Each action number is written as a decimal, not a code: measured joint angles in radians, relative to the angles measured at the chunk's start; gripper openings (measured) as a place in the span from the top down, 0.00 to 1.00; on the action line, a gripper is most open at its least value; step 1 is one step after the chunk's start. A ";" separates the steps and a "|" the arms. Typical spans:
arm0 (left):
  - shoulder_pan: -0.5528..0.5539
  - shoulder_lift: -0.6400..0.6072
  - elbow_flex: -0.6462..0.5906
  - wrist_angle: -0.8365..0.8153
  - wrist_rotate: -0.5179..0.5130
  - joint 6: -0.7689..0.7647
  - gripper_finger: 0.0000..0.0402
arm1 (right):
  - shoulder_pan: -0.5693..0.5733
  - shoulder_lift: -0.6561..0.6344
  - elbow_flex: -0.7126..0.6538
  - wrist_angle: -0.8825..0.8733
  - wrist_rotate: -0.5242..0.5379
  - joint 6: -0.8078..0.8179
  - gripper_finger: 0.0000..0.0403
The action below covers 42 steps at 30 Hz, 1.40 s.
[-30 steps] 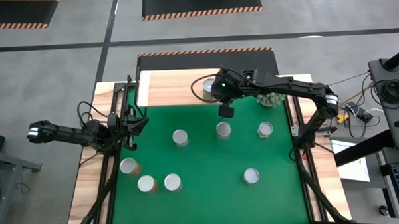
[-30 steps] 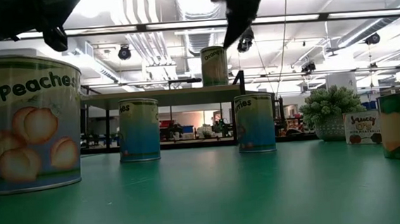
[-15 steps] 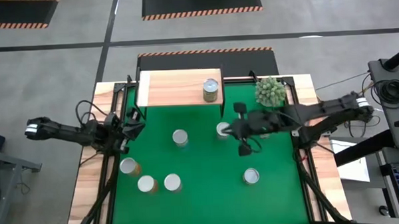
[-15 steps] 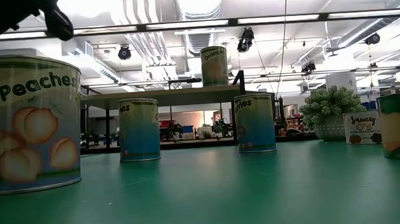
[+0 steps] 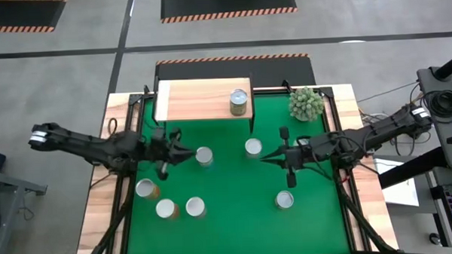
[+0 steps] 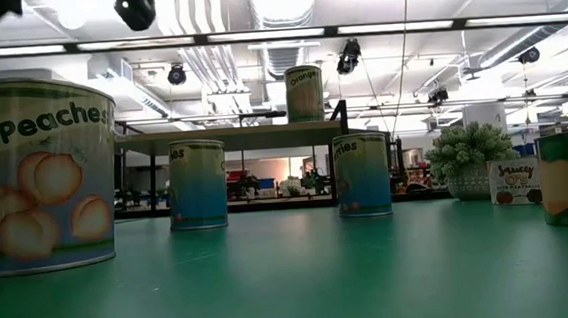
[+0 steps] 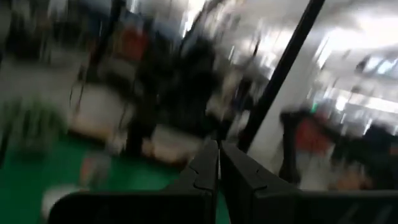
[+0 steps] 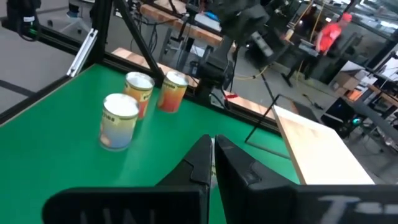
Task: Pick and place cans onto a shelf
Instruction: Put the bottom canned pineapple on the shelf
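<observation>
The shelf (image 5: 199, 100), a light-wood board, stands at the far edge of the green mat with one orange-labelled can (image 5: 239, 102) upright on it. Several more cans stand on the mat, among them one mid-mat (image 5: 204, 156), another beside it (image 5: 253, 147) and a group near the left front (image 5: 166, 209). My left gripper (image 5: 189, 152) is shut and empty, level above the mat, just left of the mid-mat can. My right gripper (image 5: 263, 157) is shut and empty, pointing left, just near-right of the can beside it. In the wrist views both pairs of fingers meet: left gripper (image 7: 217, 168), right gripper (image 8: 213, 155).
A fuzzy green ball plant (image 5: 306, 103) sits at the far right of the mat, right of the shelf. A single can (image 5: 284, 200) stands near-right. Wooden strips (image 5: 101, 214) border the mat. The low view shows a large Peaches can (image 6: 43, 176) close at the left.
My right gripper has drawn back from the can on the shelf toward the near and right side, tipped level, pointing left. My left gripper has swung from the mat's left edge out and up over the mat toward the mid-mat can. Both stay shut; no can has moved.
</observation>
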 joint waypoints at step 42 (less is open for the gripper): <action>-0.564 0.592 0.616 -1.595 0.045 -0.697 0.41 | 0.000 -0.156 -0.064 -0.033 -0.001 -0.085 0.98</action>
